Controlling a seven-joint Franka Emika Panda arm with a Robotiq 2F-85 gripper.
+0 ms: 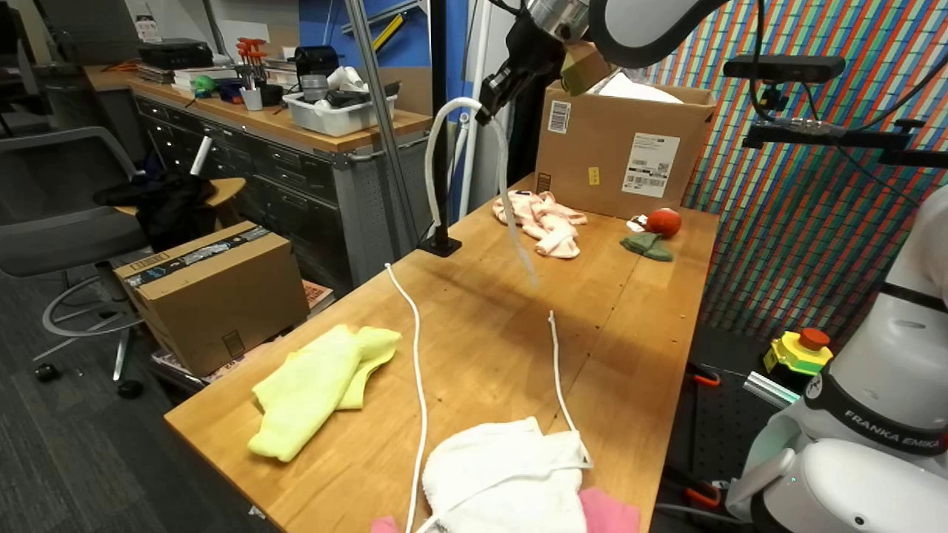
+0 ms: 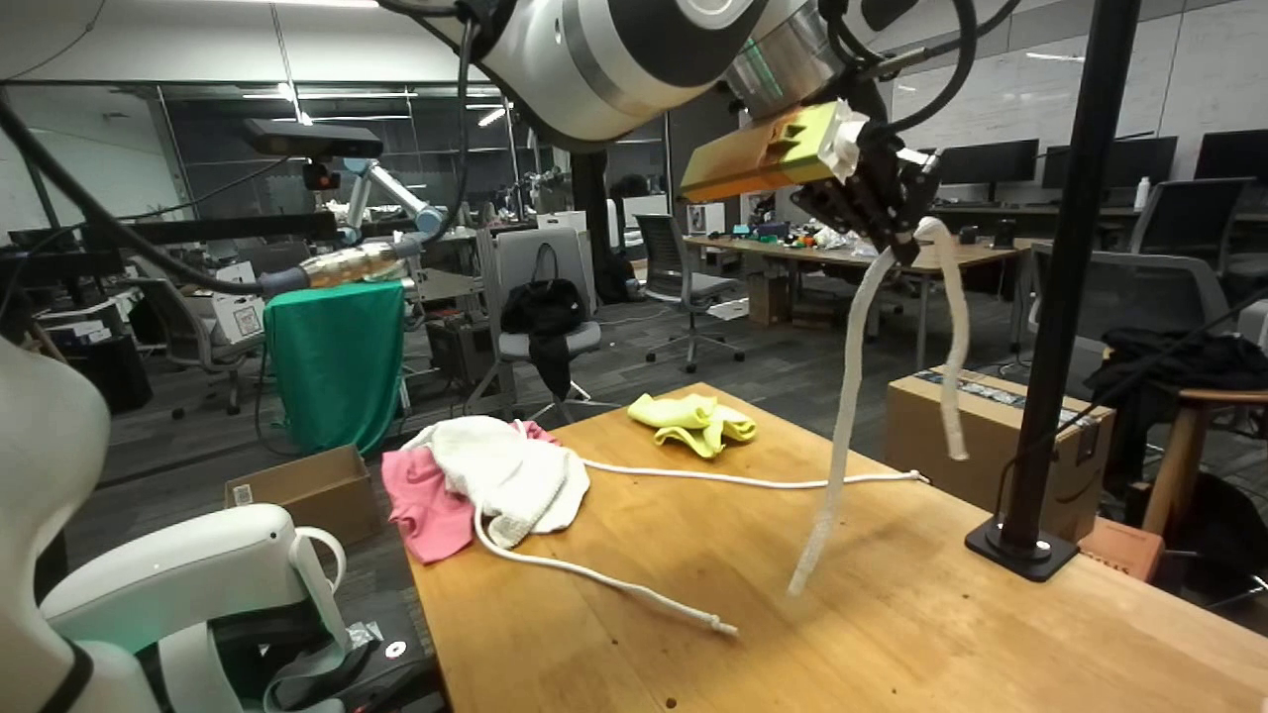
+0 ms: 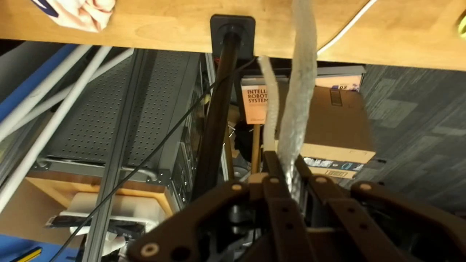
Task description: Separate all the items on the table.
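End effector [image 2: 903, 248], nearly closed, clamping pale cord [image 2: 849, 396]

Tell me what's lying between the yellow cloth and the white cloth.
A stretch of white rope lies on the table between them, as an exterior view shows.

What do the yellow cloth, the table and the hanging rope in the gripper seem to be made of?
Yellow cloth: probably soft, matte textile; it folds loosely.
Table: smooth, perhaps varnished wood; grain and joint lines show.
Hanging rope: perhaps plastic or synthetic fibre; whitish with shiny spots in the wrist view, but blurred.
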